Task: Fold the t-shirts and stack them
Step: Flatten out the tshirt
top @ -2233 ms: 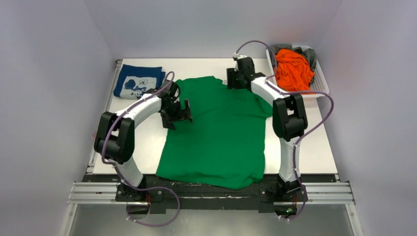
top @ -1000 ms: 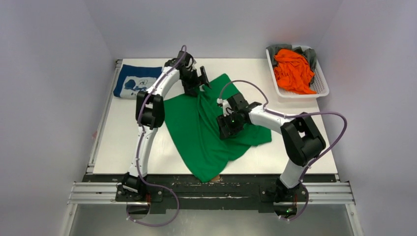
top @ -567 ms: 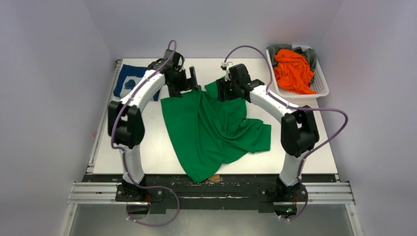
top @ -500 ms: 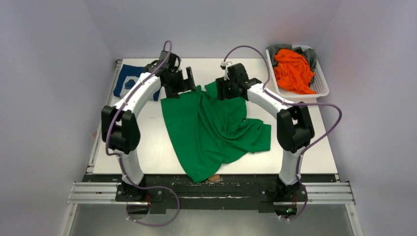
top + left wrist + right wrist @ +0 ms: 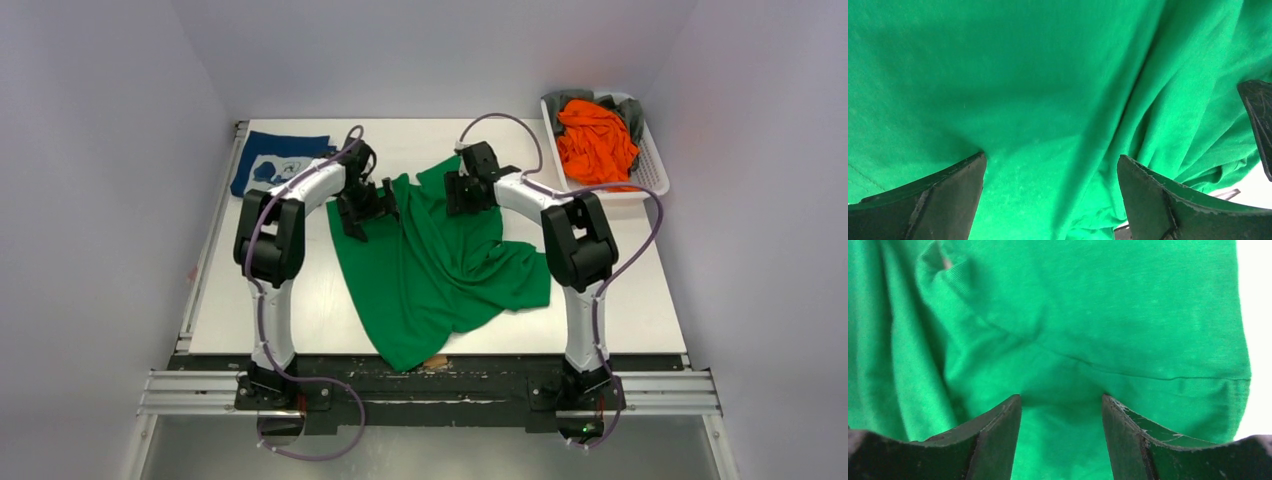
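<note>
Soft, even light from above fills the overhead view. The white table (image 5: 640,300) is bright without glare, and shadows are faint. The wrist views are close and slightly soft: folds of the green shirt (image 5: 1048,90) hold dark shadow, and the black fingers (image 5: 993,440) blur near the lens — the right wrist's table strip washes out white.

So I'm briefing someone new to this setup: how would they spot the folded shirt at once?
Go to the far left corner of the white table. The navy t-shirt lies there as a flat folded rectangle. It alone is dark blue with white print; the green t-shirt sprawls mid-table and the orange t-shirt is heaped in the basket far right.
</note>
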Motion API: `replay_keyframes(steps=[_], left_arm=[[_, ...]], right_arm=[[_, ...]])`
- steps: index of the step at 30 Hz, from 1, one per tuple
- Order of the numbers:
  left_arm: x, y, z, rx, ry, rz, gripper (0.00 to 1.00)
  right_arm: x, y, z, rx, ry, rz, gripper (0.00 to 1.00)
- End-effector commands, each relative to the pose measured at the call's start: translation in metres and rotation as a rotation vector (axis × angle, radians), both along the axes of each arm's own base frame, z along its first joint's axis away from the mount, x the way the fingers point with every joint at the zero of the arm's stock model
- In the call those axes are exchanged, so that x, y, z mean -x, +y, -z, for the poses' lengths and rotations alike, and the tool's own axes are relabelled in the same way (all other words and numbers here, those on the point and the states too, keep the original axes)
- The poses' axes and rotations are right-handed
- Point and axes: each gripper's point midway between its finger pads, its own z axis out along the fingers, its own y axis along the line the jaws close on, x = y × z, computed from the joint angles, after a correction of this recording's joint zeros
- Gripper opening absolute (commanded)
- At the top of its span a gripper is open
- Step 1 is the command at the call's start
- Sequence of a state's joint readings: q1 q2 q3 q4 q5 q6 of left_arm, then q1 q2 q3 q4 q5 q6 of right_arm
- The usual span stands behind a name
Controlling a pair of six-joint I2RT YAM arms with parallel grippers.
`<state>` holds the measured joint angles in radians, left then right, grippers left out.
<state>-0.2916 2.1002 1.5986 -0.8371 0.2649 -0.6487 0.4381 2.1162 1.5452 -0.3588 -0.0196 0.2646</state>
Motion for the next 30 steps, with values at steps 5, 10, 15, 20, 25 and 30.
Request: replay_keyframes(steps=[5, 10, 15, 20, 25, 30], left_arm=[[-0.060, 0.006, 0.008, 0.068, 0.036, -0.098, 1.00], [-0.095, -0.004, 0.000, 0.136, 0.000, -0.073, 1.00], [-0.134, -0.012, -0.001, 0.288, -0.048, -0.105, 1.00], [-0.173, -0.001, -0.008, 0.389, -0.147, -0.180, 1.00], [-0.207, 0.003, -0.016, 0.468, -0.230, -0.215, 1.00], [-0.235, 0.023, -0.023, 0.493, -0.296, -0.278, 1.00]], right_arm=[[-0.037, -0.065, 0.008, -0.048, 0.013, 0.246, 0.58], [-0.047, -0.118, 0.009, 0.004, 0.014, 0.367, 0.58], [-0.051, -0.156, 0.007, 0.027, 0.004, 0.463, 0.58], [-0.068, -0.174, 0.000, 0.010, -0.040, 0.495, 0.58], [-0.099, -0.159, -0.005, -0.047, -0.080, 0.424, 0.58], [-0.135, -0.156, -0.013, -0.056, -0.122, 0.415, 0.58]])
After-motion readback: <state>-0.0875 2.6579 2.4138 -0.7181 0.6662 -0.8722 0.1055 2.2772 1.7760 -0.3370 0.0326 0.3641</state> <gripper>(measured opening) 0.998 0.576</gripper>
